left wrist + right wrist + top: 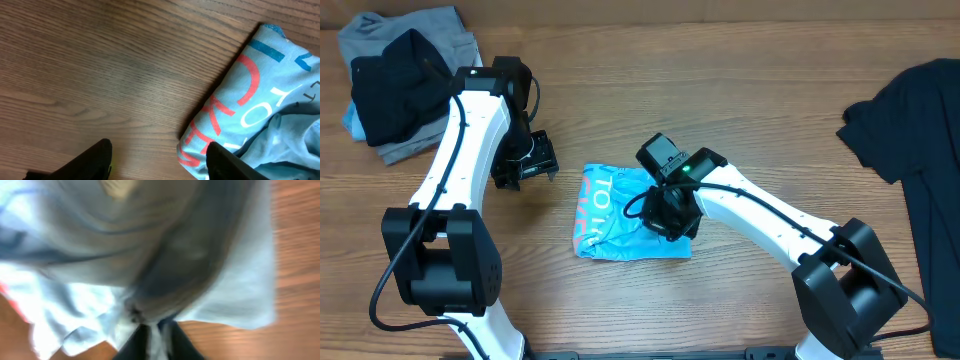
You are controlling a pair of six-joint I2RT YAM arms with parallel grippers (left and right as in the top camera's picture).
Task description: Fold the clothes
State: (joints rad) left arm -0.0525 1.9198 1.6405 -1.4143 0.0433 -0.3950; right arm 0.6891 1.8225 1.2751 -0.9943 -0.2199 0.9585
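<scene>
Where it lies bunched on the worktop [720, 100], light blue T-shirt [620, 225] shows pink-red lettering | right end effector [150, 332] pinches it | left end effector [157, 162] open alongside

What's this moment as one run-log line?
stage: folding | right jaws: shut on light blue T-shirt | left jaws: open, above table at that shirt's left edge | black T-shirt: unfolded, right edge

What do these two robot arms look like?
Both the left arm and right arm have smooth white shells between bulky black joints. A thin black cable runs along each. A small green light glows by the right wrist. The fingers are black.
</scene>
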